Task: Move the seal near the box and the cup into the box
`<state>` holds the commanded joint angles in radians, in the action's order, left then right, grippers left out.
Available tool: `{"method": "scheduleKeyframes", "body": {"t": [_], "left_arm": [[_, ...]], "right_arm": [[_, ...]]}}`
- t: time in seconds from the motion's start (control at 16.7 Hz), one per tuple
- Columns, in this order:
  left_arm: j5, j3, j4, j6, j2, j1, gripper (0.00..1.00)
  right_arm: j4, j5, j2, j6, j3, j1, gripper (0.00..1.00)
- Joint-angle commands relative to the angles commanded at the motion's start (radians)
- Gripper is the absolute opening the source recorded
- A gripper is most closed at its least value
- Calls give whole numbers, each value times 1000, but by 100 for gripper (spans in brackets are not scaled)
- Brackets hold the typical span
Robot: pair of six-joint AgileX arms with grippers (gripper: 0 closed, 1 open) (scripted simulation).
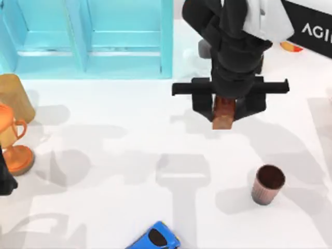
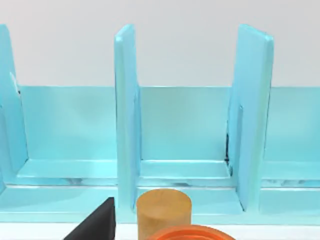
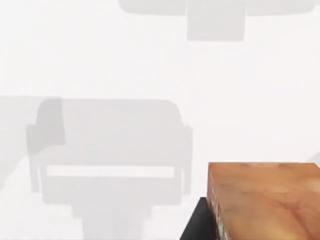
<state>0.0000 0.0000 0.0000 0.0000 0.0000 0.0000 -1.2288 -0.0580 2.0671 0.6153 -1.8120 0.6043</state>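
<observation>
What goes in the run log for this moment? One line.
right gripper: holding seal, raised over table | cup: upright on table, outside box | left arm: parked, left edge

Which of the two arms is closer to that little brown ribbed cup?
The right. Its gripper hangs above the table just behind the cup, holding the seal. The left arm is parked at the table's far left edge, beside the orange trophy.
</observation>
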Motion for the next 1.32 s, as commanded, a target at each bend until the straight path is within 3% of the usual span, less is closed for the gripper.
{"method": "scheduleKeyframes", "body": {"t": [0.48, 1.32], "left_arm": [[0, 0, 0, 0, 0, 0, 100], [0, 0, 0, 0, 0, 0, 100]], "right_arm": [[58, 40, -266, -401, 315, -400, 0], [199, 42, -251, -422, 439, -423, 0]]}}
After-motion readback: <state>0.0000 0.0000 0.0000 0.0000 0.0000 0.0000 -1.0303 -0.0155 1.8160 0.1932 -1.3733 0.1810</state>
